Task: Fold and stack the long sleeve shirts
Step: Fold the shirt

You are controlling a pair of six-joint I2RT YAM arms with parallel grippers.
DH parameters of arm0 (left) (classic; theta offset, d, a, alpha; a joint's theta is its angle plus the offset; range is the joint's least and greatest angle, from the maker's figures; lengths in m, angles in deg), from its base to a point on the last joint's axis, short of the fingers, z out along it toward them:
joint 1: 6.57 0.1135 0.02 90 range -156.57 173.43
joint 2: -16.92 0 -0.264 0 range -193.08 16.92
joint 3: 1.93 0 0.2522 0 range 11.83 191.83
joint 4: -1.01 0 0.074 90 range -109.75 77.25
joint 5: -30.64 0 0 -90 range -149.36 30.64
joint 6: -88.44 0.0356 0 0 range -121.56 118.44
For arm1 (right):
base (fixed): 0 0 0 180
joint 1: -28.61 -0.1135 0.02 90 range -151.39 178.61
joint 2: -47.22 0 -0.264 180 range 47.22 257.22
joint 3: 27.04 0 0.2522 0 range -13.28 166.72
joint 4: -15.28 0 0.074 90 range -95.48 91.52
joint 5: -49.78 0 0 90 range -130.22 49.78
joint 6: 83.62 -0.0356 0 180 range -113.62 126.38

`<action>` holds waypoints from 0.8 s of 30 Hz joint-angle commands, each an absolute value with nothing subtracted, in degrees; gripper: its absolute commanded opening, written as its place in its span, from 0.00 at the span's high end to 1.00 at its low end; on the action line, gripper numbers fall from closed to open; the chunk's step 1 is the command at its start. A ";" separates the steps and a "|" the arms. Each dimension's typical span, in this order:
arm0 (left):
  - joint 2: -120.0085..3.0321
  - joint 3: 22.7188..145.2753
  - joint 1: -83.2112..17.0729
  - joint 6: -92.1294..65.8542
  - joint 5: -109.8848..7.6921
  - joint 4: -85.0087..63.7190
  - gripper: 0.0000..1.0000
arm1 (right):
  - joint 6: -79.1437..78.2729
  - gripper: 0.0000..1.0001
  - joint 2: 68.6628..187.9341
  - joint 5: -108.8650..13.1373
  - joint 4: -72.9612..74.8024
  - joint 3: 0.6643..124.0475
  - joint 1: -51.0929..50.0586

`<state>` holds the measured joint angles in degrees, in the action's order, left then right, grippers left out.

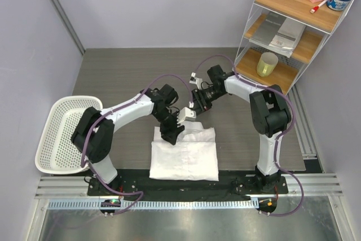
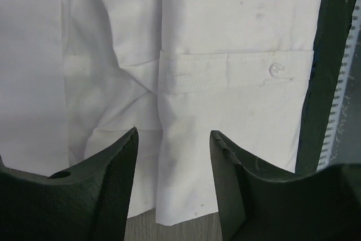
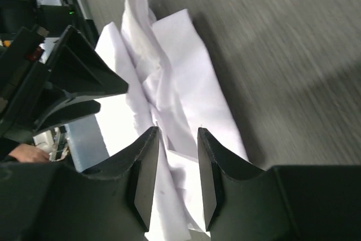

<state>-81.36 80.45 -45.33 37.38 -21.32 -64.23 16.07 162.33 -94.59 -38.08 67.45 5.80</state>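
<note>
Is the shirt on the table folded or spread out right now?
Partly folded: shirt forms a compact rectangle, one end loose below open right pincer.

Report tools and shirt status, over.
Left tool open over shirt, holding nothing. Right tool closing on shirt cloth at far edge, raised. Shirt mostly folded, near the bases. Basket far left, not in the way.

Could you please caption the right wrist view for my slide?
Right gripper open above bunched white shirt over grey table.
</note>
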 commanded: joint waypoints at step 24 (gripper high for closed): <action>-81.69 81.17 -53.24 36.31 -27.54 -59.66 0.97 | 19.56 0.73 174.39 -98.05 -41.90 70.39 1.54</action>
<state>-83.20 76.62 -53.33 34.67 -25.82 -55.40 16.12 174.13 -99.31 -40.50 68.52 1.91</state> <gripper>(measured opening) 0.051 0.275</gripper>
